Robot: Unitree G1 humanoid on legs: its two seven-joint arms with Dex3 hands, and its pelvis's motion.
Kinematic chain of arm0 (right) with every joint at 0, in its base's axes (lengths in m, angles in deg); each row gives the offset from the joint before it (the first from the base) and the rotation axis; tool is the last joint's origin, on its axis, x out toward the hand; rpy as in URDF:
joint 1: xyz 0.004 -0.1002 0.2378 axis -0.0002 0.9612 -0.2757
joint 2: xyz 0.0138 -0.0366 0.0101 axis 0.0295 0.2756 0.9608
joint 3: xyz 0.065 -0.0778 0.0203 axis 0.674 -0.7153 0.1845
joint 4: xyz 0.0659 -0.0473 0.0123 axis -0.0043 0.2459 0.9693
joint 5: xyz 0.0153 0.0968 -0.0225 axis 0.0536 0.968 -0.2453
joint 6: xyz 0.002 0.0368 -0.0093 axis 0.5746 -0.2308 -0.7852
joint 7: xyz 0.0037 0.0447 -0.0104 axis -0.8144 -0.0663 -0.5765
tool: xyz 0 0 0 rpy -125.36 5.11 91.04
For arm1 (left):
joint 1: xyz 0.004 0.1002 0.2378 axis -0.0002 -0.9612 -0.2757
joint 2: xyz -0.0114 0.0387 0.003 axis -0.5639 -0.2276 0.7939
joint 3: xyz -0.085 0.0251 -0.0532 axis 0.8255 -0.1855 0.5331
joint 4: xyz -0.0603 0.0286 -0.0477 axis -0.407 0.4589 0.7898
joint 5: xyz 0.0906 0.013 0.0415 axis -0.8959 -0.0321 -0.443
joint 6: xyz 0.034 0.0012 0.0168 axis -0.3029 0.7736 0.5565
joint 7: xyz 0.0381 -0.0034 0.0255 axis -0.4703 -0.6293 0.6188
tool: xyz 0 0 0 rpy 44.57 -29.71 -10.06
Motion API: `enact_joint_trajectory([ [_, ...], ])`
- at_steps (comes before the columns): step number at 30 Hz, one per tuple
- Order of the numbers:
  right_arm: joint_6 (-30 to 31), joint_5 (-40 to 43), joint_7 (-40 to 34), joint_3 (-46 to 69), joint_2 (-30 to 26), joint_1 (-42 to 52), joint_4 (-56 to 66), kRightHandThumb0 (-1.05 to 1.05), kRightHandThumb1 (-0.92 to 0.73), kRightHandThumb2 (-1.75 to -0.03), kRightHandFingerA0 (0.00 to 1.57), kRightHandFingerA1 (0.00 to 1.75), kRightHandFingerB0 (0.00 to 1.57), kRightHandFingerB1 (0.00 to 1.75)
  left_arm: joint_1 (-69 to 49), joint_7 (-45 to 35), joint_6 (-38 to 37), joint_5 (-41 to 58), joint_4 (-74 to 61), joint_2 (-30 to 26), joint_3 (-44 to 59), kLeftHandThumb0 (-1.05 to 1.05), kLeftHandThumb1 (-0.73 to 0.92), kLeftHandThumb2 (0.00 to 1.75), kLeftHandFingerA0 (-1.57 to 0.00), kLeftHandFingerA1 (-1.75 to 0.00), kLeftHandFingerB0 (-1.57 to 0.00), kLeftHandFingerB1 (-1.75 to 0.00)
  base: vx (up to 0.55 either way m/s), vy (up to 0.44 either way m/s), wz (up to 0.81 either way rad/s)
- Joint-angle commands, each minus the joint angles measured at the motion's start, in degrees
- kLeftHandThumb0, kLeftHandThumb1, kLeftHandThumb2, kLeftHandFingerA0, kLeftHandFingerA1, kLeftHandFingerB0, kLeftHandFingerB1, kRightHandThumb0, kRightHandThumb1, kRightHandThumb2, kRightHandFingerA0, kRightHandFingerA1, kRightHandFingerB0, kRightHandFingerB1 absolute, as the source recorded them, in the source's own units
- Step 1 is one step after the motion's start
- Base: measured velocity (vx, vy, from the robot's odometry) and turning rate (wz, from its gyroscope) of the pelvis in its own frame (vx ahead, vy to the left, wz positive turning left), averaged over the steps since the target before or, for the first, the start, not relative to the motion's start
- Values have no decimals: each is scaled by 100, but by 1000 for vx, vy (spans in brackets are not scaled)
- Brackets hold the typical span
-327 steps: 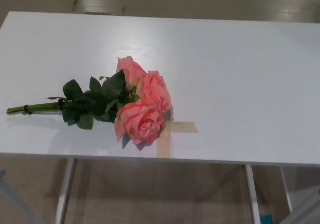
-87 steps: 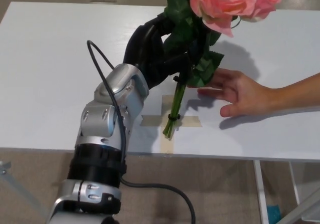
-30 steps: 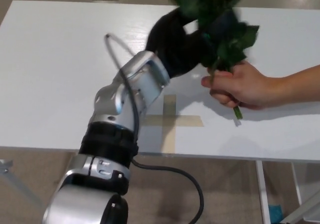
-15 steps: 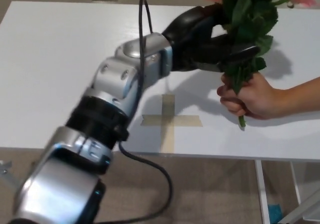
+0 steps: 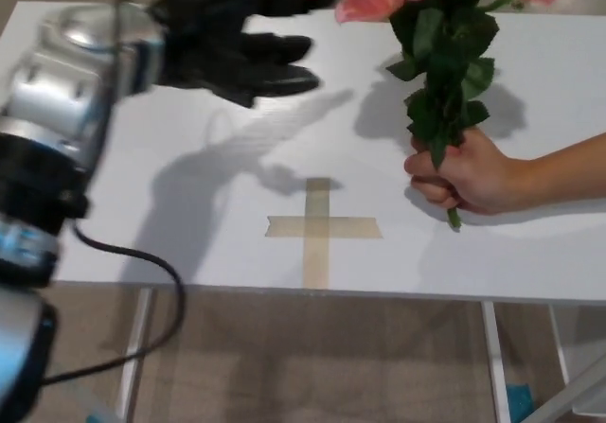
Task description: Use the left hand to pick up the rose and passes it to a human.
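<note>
The rose bunch (image 5: 443, 54) stands upright at two o'clock above the white table (image 5: 530, 101), its stems gripped by a person's hand (image 5: 466, 172), so I judge the handover done, with only pulling my arm clear left. My left hand (image 5: 237, 37), at eleven o'clock, holds nothing, fingers spread apart. A tape cross (image 5: 321, 227) marks the table's near middle, tan floor beyond.

No text, label, brand or number can be read anywhere. The only sign is a plain tape cross (image 5: 320, 227) stuck on the white tabletop (image 5: 142, 215), and it bears no writing.
</note>
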Motion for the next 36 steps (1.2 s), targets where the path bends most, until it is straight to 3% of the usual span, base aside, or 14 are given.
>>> enact_joint_trajectory([
  [1, 52, -12, 84, 12, -18, 123, -54, -38, -58, -78, 64, 55, 50, 50, -477, -806, -61, -29, -508, -609, 365, -79, 47, 56, 0, 0, 0, -1, 0, 0, 0],
  [5, 52, -41, 80, -14, -21, 142, -62, -38, -58, -78, 63, 55, 50, 50, -1133, -1084, -147, 163, -1177, -1030, 810, -80, 46, 55, 0, 0, 0, -4, 0, 0, 0],
  [6, 42, -41, 83, -14, -24, 147, -62, -38, -58, -78, 63, 55, 50, 50, -1278, -1148, -137, 232, -1336, -1109, 936, -71, 41, 80, 0, 0, 0, -9, 0, 0, 0],
  [8, 21, -45, 82, -18, -39, 177, -56, -38, -59, -78, 64, 55, 51, 50, -1728, -1262, -222, 387, -1832, -1282, 1276, -70, 42, 79, 0, 0, 0, -9, 0, 0, 0],
  [12, 56, -46, 62, -13, -50, 189, -68, -38, -59, -79, 65, 56, 51, 51, -2862, -1296, -423, 642, -3176, -1532, 2073, -60, 37, 77, -3, -16, 0, -18, 0, 0, 0],
  [14, 74, -49, 48, -14, -49, 189, -77, -30, -67, -60, 73, 46, 55, 40, -3610, -1205, -526, 720, -3943, -1584, 2583, -58, 40, 53, -12, -28, -3, -24, 0, 0, 0],
  [15, 77, -52, 49, -17, -52, 199, -81, -30, -67, -61, 74, 46, 55, 40, -3933, -1162, -540, 746, -4279, -1570, 2804, -29, 16, 78, 0, -47, 0, -48, 0, 0, 0],
  [17, 63, -56, 42, -20, -50, 257, -89, -30, -67, -60, 73, 46, 55, 40, -4622, -1112, -561, 814, -4946, -1485, 3258, -51, 35, 60, -17, -36, -11, -32, 0, 0, 0],
  [18, 64, -65, 41, -26, -74, 282, -94, -30, -67, -60, 73, 46, 55, 40, -5161, -1144, -544, 930, -5365, -1356, 3596, -22, 20, 79, -8, -50, -7, -49, 0, 0, 0],
  [19, 68, -81, 18, -42, -64, 311, -96, -30, -67, -60, 73, 46, 54, 39, -5525, -1188, -537, 996, -5609, -1272, 3835, -20, 23, 81, -11, -51, -9, -50, 0, 0, 0],
  [20, 73, -84, 2, -44, -63, 315, -99, -30, -67, -60, 74, 46, 53, 39, -5975, -1257, -563, 1070, -5827, -1129, 4112, -34, 42, 59, -31, -38, -28, -34, 0, 0, 0],
  [22, 62, -66, 6, -25, -69, 341, -100, -38, -59, -79, 68, 57, 49, 50, -6913, -1399, -782, 1181, -6132, -727, 4589, -28, 46, 55, -36, -37, -31, -31, 0, 0, 0],
  [31, 44, -32, 8, 1, -29, 362, -94, -38, -59, -78, 65, 55, 49, 50, -8935, -1485, -1832, 732, -5353, 354, 4316, -35, 45, 63, -42, -44, -40, -41, 0, 0, 0],
  [36, 63, -3, 47, 31, -28, 367, -106, -38, -59, -78, 65, 55, 48, 49, -8773, -649, -2078, -569, -4053, 131, 3467, -15, 59, 57, -59, -42, -54, -39, 0, 0, 0],
])
